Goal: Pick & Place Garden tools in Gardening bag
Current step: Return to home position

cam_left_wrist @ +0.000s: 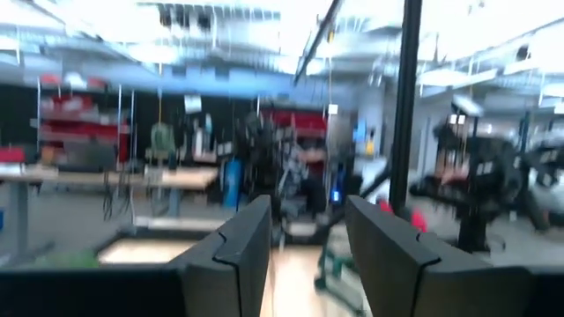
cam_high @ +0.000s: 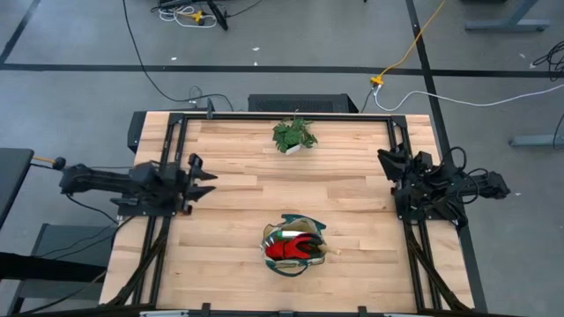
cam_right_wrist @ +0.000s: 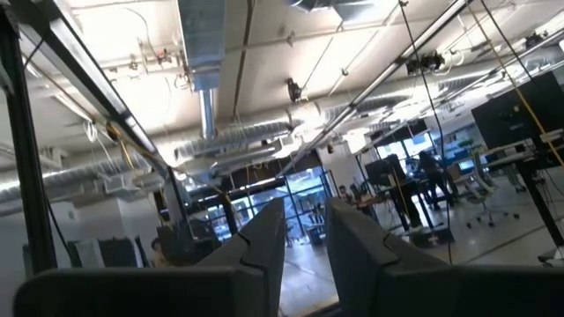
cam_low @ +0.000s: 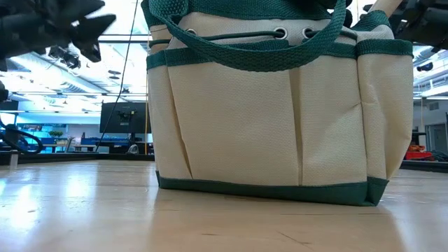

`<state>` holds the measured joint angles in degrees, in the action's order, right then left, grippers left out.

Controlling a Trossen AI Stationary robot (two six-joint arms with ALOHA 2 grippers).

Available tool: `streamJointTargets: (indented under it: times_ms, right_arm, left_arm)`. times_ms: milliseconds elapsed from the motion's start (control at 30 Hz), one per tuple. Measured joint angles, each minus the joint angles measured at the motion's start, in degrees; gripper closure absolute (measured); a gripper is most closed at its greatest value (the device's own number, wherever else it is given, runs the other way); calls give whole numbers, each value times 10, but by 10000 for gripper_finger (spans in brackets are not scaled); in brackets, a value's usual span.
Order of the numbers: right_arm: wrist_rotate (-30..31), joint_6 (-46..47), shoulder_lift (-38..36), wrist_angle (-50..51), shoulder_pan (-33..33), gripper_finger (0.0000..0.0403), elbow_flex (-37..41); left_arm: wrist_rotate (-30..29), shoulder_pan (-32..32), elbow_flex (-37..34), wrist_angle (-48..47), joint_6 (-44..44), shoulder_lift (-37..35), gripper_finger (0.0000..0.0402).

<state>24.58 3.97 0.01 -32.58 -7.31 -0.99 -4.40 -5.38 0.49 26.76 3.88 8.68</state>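
Observation:
The beige gardening bag [cam_high: 295,246] with dark green trim stands on its base at the table's near middle and fills the low view [cam_low: 273,105]. Red-and-black gloves [cam_high: 286,250] lie in its open top beside something green and white that I cannot identify. I cannot make out the shears, but a wooden handle, likely the rake's, sticks out at the bag's right. My left gripper [cam_high: 210,183] is open and empty above the table's left side, left of and beyond the bag; its fingers [cam_left_wrist: 238,255] frame only the room. My right gripper [cam_high: 388,164] is open by a narrow gap and empty at the right edge.
A leafy potted plant [cam_high: 295,135] stands at the table's far middle. Black frame rails [cam_high: 172,176] run along the left and right sides. Bare wood lies between the two arms and around the bag.

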Motion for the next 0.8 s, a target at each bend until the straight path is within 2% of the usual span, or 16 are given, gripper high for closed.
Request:
streamJointTargets:
  times_ms: [200,333,700,800]
  right_arm:
    - [0,0,0,6,0,319,0]
    - [1,0,0,7,0,319,0]
    - [4,-1,0,10,0,319,0]
    - [-50,-48,0,38,0,319,0]
  left_arm:
    - [0,0,0,2,0,-87,248]
    - [0,0,0,49,0,-85,248]
    - [0,4,-1,34,0,-85,248]
    - [0,21,-1,35,0,-86,248]
